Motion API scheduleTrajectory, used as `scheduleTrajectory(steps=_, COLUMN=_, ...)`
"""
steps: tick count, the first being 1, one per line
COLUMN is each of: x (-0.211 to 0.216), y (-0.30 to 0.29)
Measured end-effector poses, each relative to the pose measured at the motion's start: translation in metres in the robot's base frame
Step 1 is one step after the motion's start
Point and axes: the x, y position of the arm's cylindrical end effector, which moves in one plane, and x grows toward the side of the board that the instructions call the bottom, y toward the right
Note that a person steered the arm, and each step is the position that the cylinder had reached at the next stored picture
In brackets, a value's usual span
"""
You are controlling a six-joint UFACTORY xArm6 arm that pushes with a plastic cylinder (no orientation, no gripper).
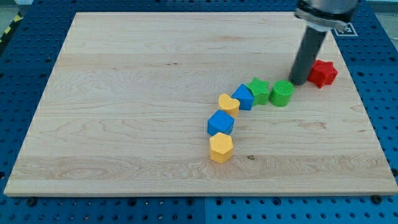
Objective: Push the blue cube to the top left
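Blue cube [221, 122] sits mid-desk [124, 93], touching yellow heart [229, 102] above and yellow hexagon [221, 148] below. Second blue block [244, 97], green star [258, 89], green cylinder [282, 93] chain rightward. My tip [298, 81] is between green cylinder and red star [323, 73]. No fingers on this rod.

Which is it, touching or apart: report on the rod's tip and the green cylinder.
Cannot tell. In the camera view my tip sits just up and right of the green cylinder, their edges meeting with no plain gap or contact.
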Motion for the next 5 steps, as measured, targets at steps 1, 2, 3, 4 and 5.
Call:
scheduleTrajectory(steps=1, x=0.024, y=0.024)
scheduleTrajectory(steps=2, x=0.05, y=0.025)
scheduleTrajectory(steps=3, x=0.084, y=0.005)
scheduleTrajectory(steps=4, x=0.111, y=-0.058)
scheduleTrajectory(steps=5, x=0.127, y=-0.13)
